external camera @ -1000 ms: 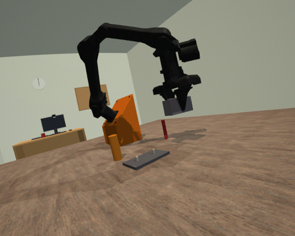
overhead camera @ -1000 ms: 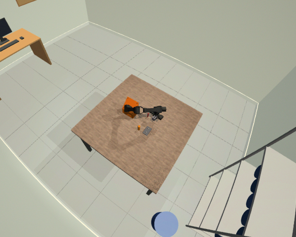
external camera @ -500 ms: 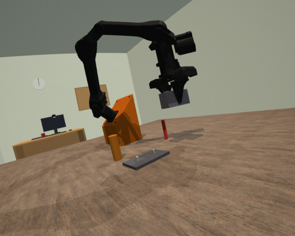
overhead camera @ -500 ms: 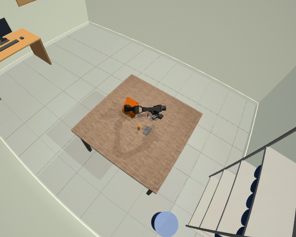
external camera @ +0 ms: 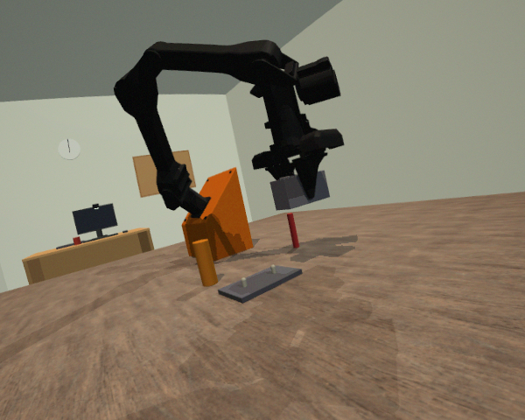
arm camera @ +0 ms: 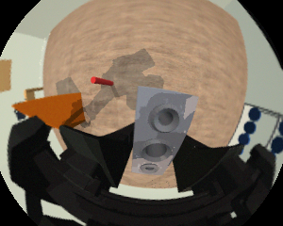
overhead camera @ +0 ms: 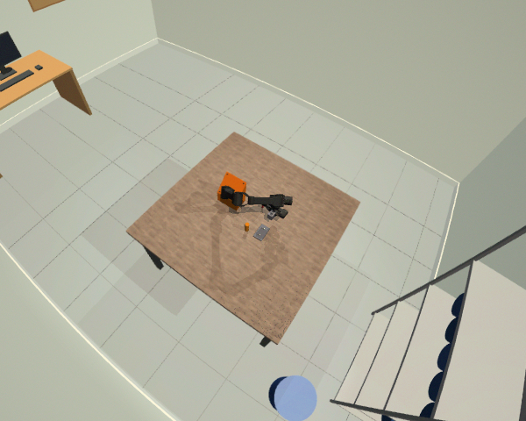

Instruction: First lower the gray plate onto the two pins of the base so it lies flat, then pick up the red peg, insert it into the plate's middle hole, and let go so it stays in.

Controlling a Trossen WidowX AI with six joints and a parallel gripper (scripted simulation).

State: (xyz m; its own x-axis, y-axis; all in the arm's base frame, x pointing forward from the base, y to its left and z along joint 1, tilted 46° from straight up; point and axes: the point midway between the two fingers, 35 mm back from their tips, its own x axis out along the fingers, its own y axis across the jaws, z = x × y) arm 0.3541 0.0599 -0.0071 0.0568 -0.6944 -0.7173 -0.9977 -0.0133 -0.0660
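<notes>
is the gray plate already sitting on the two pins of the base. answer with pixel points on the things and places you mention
No, the gray plate (external camera: pixel 283 193) (arm camera: pixel 179 101) is held in the hand (external camera: pixel 297 187) (arm camera: pixel 153 126), raised above the table, and both pins stand uncovered.

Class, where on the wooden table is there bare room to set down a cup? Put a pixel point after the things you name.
The table's (overhead camera: pixel 200 163) (external camera: pixel 140 353) near stretch, in front of the pinned base (overhead camera: pixel 260 232) (external camera: pixel 258 285), looks bare. It is crowded between the orange block (overhead camera: pixel 234 183) (external camera: pixel 228 217) (arm camera: pixel 61 108), orange cylinder (overhead camera: pixel 246 226) (external camera: pixel 205 262), base and red peg (external camera: pixel 293 230) (arm camera: pixel 102 81).
</notes>
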